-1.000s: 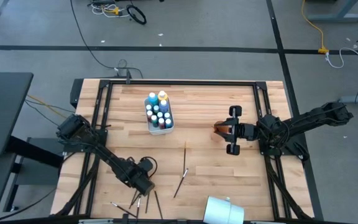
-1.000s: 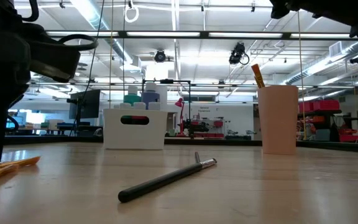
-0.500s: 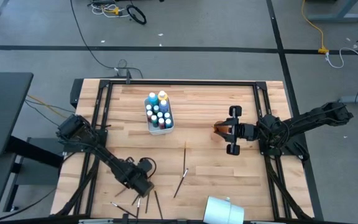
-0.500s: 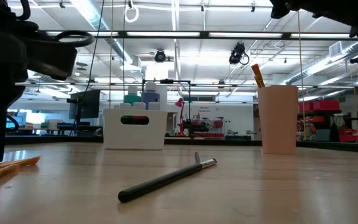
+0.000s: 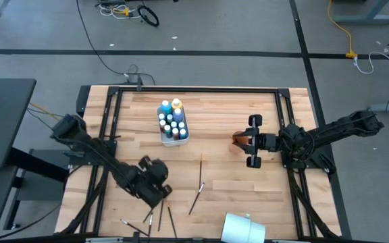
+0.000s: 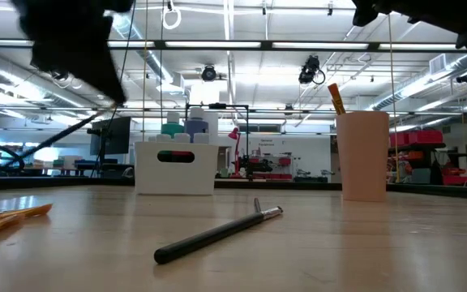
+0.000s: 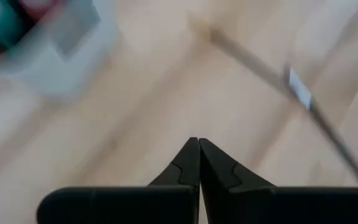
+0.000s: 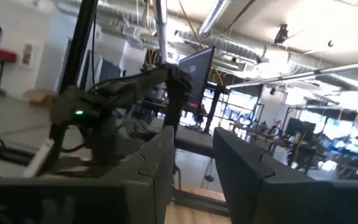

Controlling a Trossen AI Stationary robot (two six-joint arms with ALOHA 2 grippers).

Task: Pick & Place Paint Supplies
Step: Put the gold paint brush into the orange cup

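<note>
Light: I see bright ceiling strips above white caddy (image 6: 175, 168) | Blur: my left wrist view smeared

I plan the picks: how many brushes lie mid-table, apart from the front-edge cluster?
2: a straight brush and a slanted brush just beside it; none looks hidden.

Motion blur and frame edges obscure paint supplies on the worktable

In the left wrist view a white bin (image 7: 61, 56) and two brushes (image 7: 278, 81) smear into streaks; labels on the bottles (image 5: 173, 121) are too small to read from above; a white cup (image 5: 243, 228) and the near brushes (image 5: 147, 221) are cut by the high view's lower edge.
</note>
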